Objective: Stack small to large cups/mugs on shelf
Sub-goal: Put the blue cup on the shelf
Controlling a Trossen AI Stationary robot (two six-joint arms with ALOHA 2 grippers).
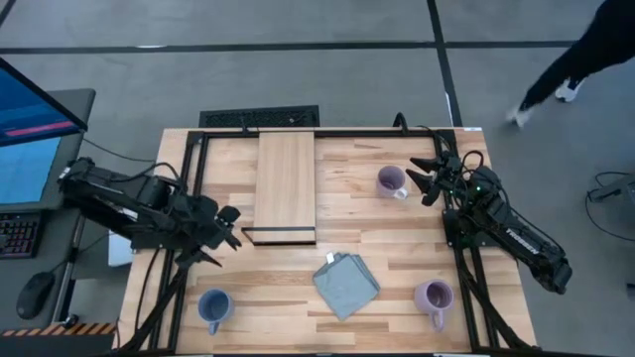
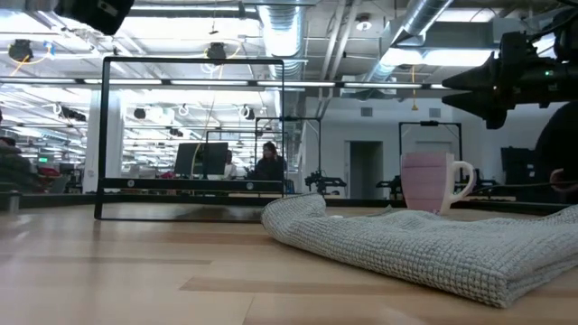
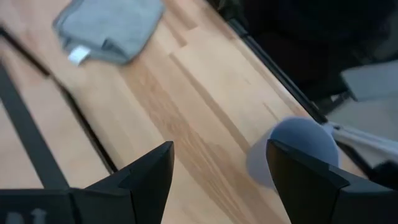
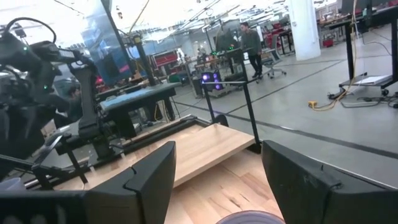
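Three mugs stand on their bases on the tabletop: a dusty blue mug (image 1: 212, 307) at the near left, a lilac mug (image 1: 434, 297) at the near right, and another lilac mug (image 1: 391, 181) at the far right. The light-wood shelf (image 1: 286, 183) lies flat at the far middle. My left gripper (image 1: 228, 231) hangs open above the table's left side, beside the shelf's near end. In its wrist view the blue mug (image 3: 292, 152) shows ahead of the open fingers, apart from them. My right gripper (image 1: 425, 181) stands open and level just right of the far lilac mug.
A folded grey-blue cloth (image 1: 345, 285) lies near the middle front, between the near mugs. A black metal frame (image 1: 193, 149) borders the table. A person (image 1: 575, 59) walks on the floor beyond the far right corner. A monitor and keyboard (image 1: 30, 159) stand off the left edge.
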